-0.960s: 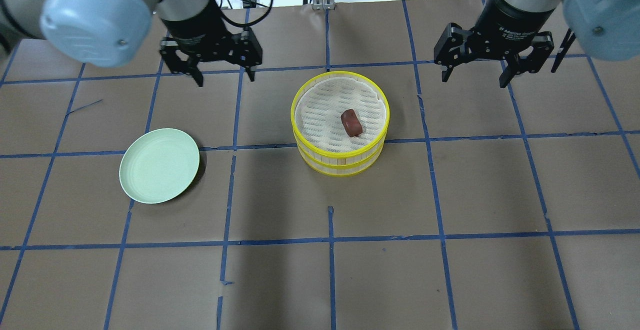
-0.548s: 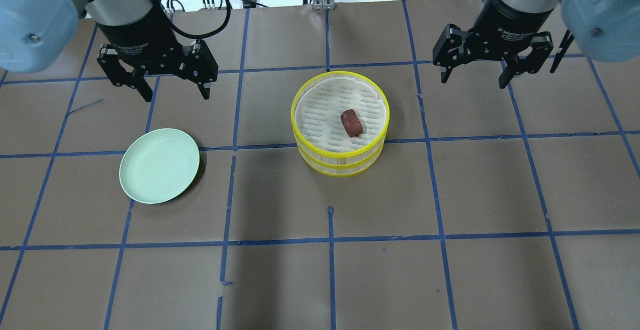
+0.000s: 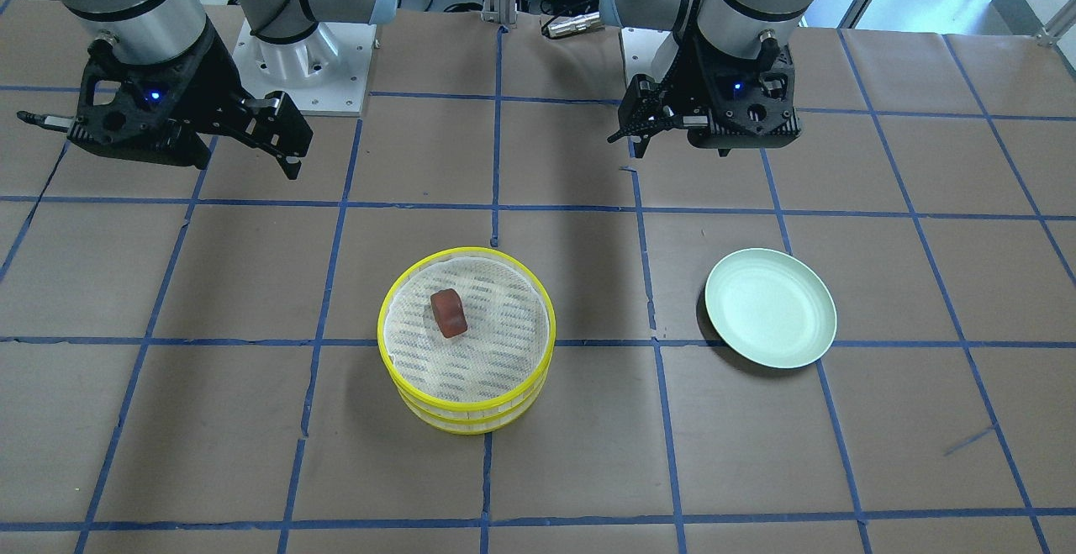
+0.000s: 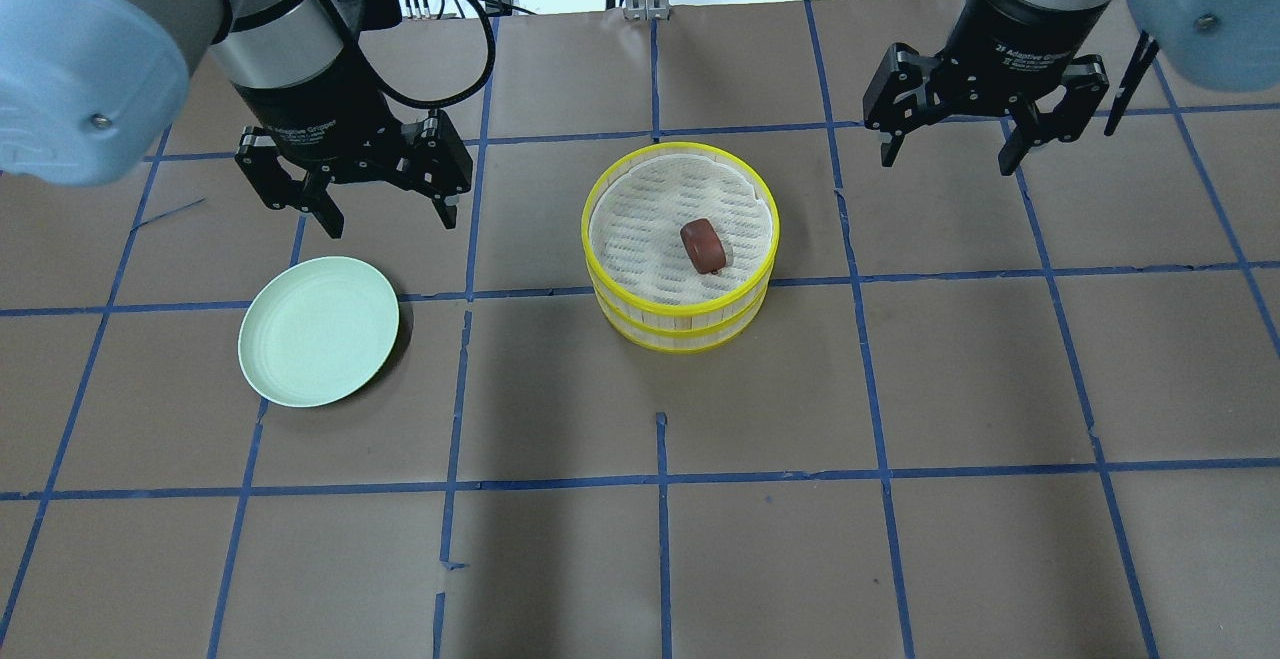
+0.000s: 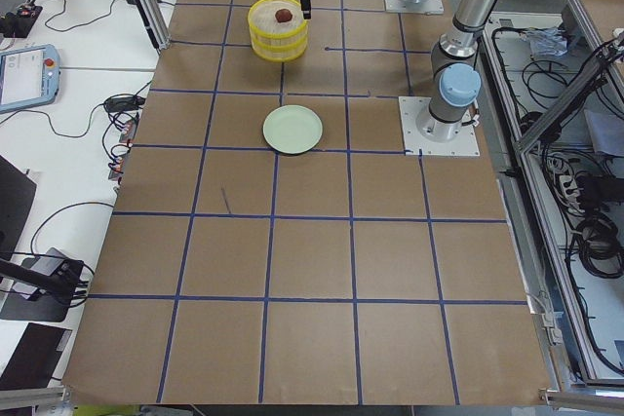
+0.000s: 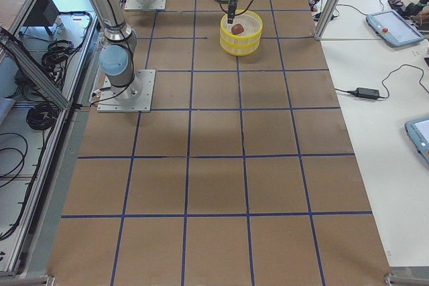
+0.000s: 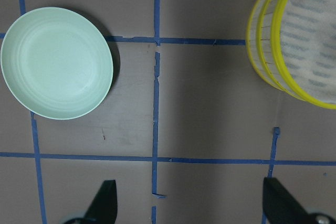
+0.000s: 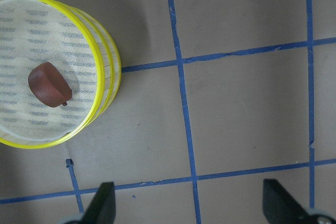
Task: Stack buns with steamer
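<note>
The two yellow-rimmed steamer tiers (image 4: 680, 327) stand stacked one on the other at the table's middle. They also show in the front view (image 3: 467, 418). The reddish-brown blocky bun (image 4: 704, 245) lies on the top tier's white mesh floor; it shows in the right wrist view too (image 8: 48, 84). The white bun is not in view. My left gripper (image 4: 392, 224) is open and empty, in the air behind the plate and left of the steamer. My right gripper (image 4: 948, 161) is open and empty, in the air behind and to the right of the steamer.
A pale green plate (image 4: 318, 331) lies empty on the table's left side, in front of my left gripper; it shows in the left wrist view (image 7: 55, 62). Brown paper with a blue tape grid covers the table.
My left gripper has swung left, then come forward toward the plate, staying open. The right gripper, steamer and bun have hardly moved.
</note>
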`<state>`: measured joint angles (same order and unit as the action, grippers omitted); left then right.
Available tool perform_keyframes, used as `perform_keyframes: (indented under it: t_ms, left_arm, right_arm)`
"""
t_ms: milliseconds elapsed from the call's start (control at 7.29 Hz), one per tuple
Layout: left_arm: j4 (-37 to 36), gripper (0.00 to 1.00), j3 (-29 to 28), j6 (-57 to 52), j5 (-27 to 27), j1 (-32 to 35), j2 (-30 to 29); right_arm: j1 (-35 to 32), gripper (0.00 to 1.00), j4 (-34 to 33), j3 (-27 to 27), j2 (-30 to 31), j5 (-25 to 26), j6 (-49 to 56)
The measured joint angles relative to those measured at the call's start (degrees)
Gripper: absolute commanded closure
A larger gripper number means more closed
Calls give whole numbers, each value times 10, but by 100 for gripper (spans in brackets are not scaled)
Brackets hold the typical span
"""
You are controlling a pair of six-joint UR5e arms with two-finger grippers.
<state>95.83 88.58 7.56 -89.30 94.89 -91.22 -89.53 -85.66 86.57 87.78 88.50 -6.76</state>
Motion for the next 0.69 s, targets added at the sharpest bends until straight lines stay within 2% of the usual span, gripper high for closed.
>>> perform_keyframes:
  t_ms: [685]
  left_arm:
    - [-9, 1, 4, -3, 2, -3, -2]
  right_arm:
    - [-4, 0, 13, 1, 5, -1, -1]
